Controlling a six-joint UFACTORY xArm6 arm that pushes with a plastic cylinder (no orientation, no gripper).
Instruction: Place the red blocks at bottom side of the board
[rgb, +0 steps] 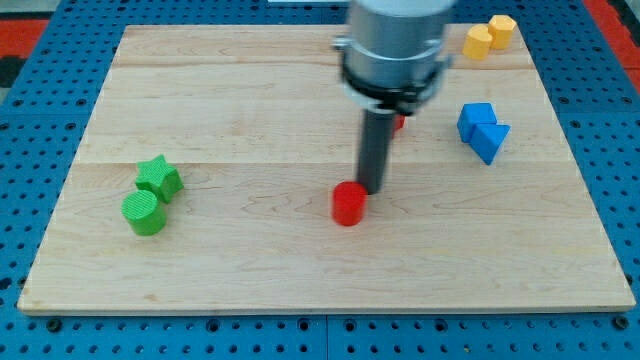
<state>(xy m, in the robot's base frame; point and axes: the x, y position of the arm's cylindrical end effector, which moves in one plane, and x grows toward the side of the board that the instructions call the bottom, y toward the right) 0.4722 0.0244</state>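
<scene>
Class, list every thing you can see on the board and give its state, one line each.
my tip: down on the board, touching the red cylinder's upper right.
red cylinder: upright, mid-board.
red block: mostly hidden behind the rod.
green star: touching the green cylinder.
green cylinder: upright.
blue blocks: together, right side.
yellow blocks: together, top right.

Your tip (369, 189) sat at upper right edge of red cylinder (348, 204), touching or just beside. Red star (399, 122) mostly hidden behind rod. Bare wood below cylinder to board (300, 280) bottom edge. Green star (159, 176), green cylinder (145, 212) far left; blue block (483, 129), yellow blocks (488, 35) right, well apart.
</scene>
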